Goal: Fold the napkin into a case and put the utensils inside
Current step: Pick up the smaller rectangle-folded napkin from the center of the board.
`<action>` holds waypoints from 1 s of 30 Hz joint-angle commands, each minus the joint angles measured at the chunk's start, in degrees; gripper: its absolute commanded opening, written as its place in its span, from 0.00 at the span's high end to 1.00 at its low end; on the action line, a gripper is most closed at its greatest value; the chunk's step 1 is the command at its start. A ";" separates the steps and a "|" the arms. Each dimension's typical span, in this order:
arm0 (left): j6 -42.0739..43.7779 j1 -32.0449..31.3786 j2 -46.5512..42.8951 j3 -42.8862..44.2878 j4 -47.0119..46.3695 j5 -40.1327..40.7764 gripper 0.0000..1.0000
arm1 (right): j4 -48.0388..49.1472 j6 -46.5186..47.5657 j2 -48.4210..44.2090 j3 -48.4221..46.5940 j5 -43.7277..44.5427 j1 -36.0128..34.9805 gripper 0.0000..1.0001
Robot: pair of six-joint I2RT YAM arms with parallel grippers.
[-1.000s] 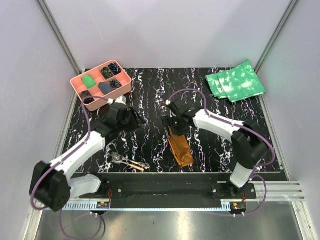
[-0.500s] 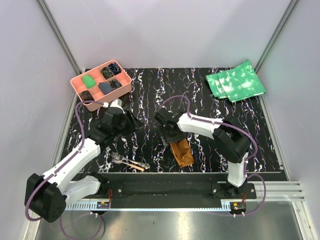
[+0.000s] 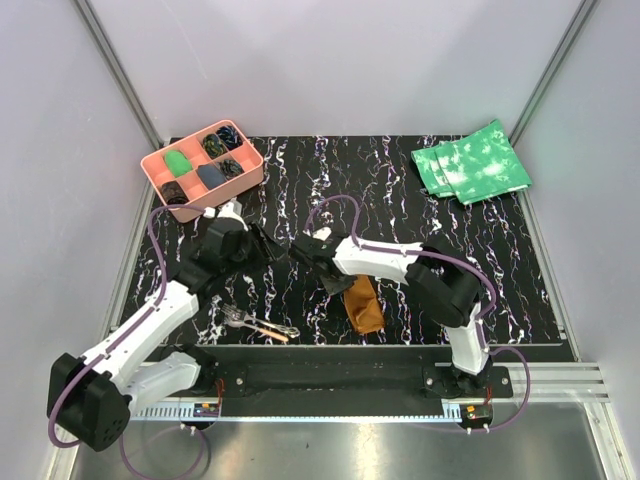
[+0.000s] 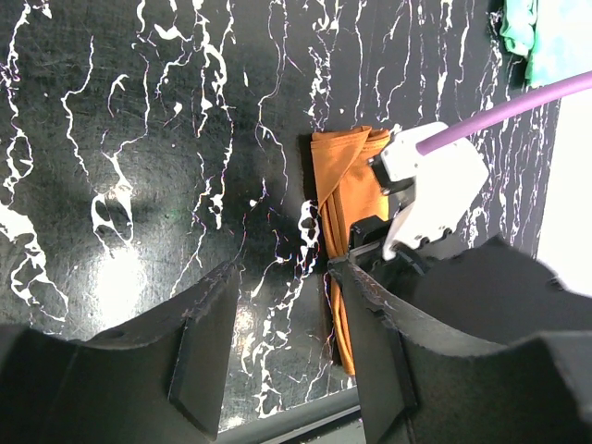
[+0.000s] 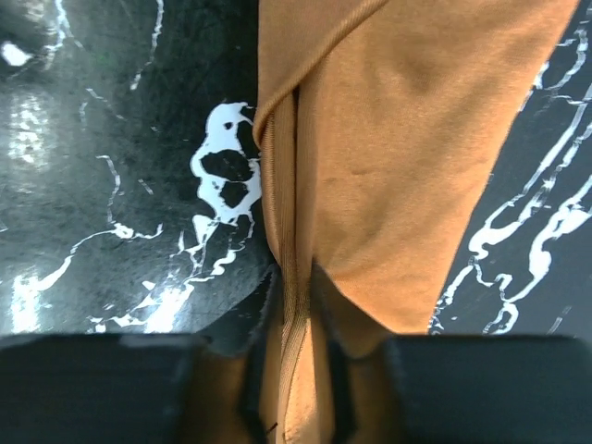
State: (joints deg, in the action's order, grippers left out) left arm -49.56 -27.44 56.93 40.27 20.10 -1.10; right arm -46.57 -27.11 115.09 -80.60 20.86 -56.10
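Observation:
The rust-brown napkin [image 3: 364, 303] lies folded into a narrow oblong case on the black marbled table, near the front centre. My right gripper [image 3: 335, 280] sits at its far left corner. In the right wrist view the jaws of this gripper [image 5: 294, 289] are shut on the napkin's [image 5: 407, 139] doubled left edge. My left gripper [image 3: 268, 247] hovers open left of it, nothing between its fingers [image 4: 287, 275]; the napkin [image 4: 344, 190] shows beyond its right finger. The utensils [image 3: 260, 325], a silver fork and a slim piece with an orange-tan end, lie near the front edge, left of the napkin.
A pink compartment tray [image 3: 158, 167] stands at the back left, just beyond the left arm. Green mottled cloths [image 3: 470, 162] lie at the back right. The table's front edge and the arm-base rail run just below the utensils and napkin.
The right gripper has come down to the napkin's left edge and shut on it. The napkin's far end has shifted with it. The left arm barely moved.

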 commanded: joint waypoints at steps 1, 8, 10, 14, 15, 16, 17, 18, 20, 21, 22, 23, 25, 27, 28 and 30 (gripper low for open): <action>0.34 -0.16 -2.34 -0.72 -1.29 0.93 0.48 | -1.86 -1.98 1.19 -1.93 5.59 -0.42 0.87; 0.78 -0.07 -3.66 -0.46 0.38 2.42 0.48 | 0.86 1.53 -4.95 -7.11 -5.38 -0.59 1.00; 0.96 -0.16 -3.84 -0.19 0.99 2.95 0.48 | 2.35 2.76 -6.10 -8.25 -11.53 -0.51 1.00; 1.39 -0.16 -3.93 0.16 1.96 3.65 0.48 | 8.56 3.82 -9.26 -7.74 -22.15 0.37 1.00; 1.31 -0.07 -4.19 0.25 2.22 3.83 0.47 | 10.77 3.39 -9.79 -6.86 -28.62 1.07 1.00; 1.31 -0.07 -4.28 0.33 2.66 4.18 0.47 | 13.40 2.86 -10.49 -3.98 -32.16 2.56 1.00; 1.31 -0.24 -4.37 0.33 2.93 4.35 0.47 | 19.78 1.99 -11.45 -2.21 -35.94 3.61 1.00; 1.31 -0.07 -4.63 0.51 3.45 4.53 0.47 | 23.07 -0.63 -11.64 -0.54 -43.03 4.58 1.00; 1.40 -0.16 -4.89 0.60 4.07 5.32 0.47 | 31.83 -3.54 -11.12 3.77 -52.27 7.31 1.00; 1.31 -0.07 -5.24 0.77 4.33 5.50 0.47 | 34.32 -4.34 -10.77 5.09 -54.07 7.84 1.00; 1.31 -0.07 -5.25 0.77 4.51 5.93 0.47 | 36.52 -4.79 -10.15 6.84 -55.65 8.45 1.00; 1.22 -0.07 -5.42 0.95 4.86 6.20 0.47 | 39.85 -4.79 -8.75 7.47 -58.71 9.24 1.00; 1.22 -0.07 -5.25 1.47 5.30 6.64 0.47 | 43.73 -6.19 -7.25 9.83 -61.54 10.13 1.00; 1.05 -0.16 -4.63 1.91 5.48 6.73 0.47 | 50.06 -7.86 -5.23 11.59 -65.15 11.97 1.00; 1.13 -0.07 -4.28 2.09 5.39 6.82 0.47 | 51.39 -8.30 -4.62 13.17 -66.12 12.58 1.00; 1.31 -0.16 -3.14 2.53 5.48 6.90 0.47 | 55.69 -9.80 -3.64 15.02 -68.32 14.60 1.00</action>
State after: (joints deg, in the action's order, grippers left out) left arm -49.32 -27.44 52.82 39.86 26.17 3.70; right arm -4.71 -33.04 109.91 -68.45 -36.99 -44.18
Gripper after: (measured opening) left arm 0.526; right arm 0.017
